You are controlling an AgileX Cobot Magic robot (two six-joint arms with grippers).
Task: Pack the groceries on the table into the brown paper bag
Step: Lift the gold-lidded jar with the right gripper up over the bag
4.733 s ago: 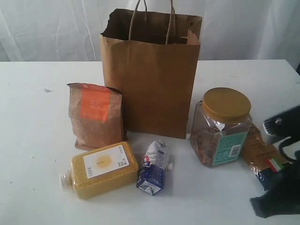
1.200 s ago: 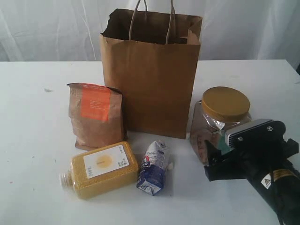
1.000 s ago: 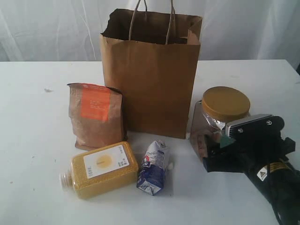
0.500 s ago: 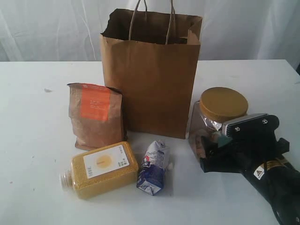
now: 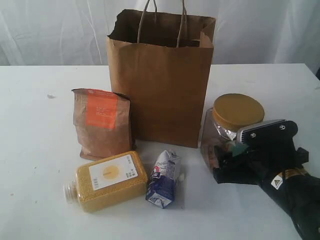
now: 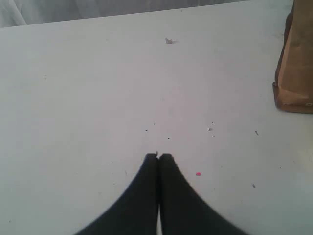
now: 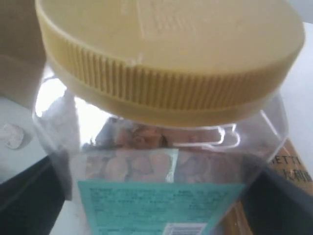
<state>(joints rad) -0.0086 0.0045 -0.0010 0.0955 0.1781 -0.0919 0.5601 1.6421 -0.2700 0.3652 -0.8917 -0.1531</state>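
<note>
The big yellow-lidded clear jar (image 5: 235, 112) stands upright on the white desk (image 5: 40, 165), right of the brown paper bag (image 5: 165, 85) and slightly nearer. The right pincer (image 5: 227, 159) straddles its lower body, fingers wide apart and close against both walls; they clamp it. The spaghetti packet (image 7: 296, 164) lies just right of the jar. The left pincer (image 6: 158, 156) is pressed together, empty, over bare desk. Left of the bag stands the brown pouch (image 5: 102, 125). Nearer lie the yellow grain bottle (image 5: 110, 180) and the small carton (image 5: 163, 180).
</note>
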